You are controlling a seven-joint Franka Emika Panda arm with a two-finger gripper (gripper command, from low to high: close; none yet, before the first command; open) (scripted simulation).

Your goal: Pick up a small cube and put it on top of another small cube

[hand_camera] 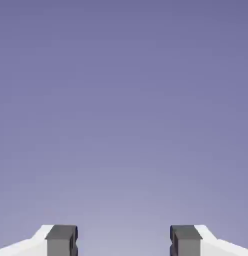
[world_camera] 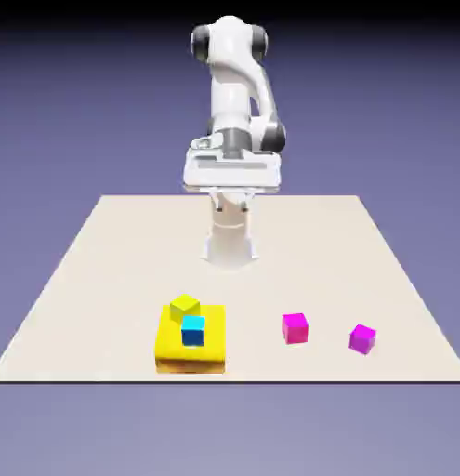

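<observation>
The claw stands with its two grey fingertips wide apart and nothing between them; the hand view shows only the blue-violet backdrop past them. In the exterior view the hand hangs high over the far part of the tabletop, carried by the white arm, well above and well apart from every cube; the fingers themselves are too small there to make out.

On the near part of the tabletop, toward the exterior view's right, sit the two small magenta cubes. The hot-pink cube lies closer to the middle; the purple cube lies to its right in that view and a little nearer the front edge. The two are near each other but not touching, both resting flat on the tabletop, neither stacked.

Toward the exterior view's left lies a broad yellow block near the front edge. A cyan cube sits on top of it, and a small yellow cube sits at its far side, just beside the cyan one; whether that yellow cube rests on the block or behind it I cannot tell.
</observation>
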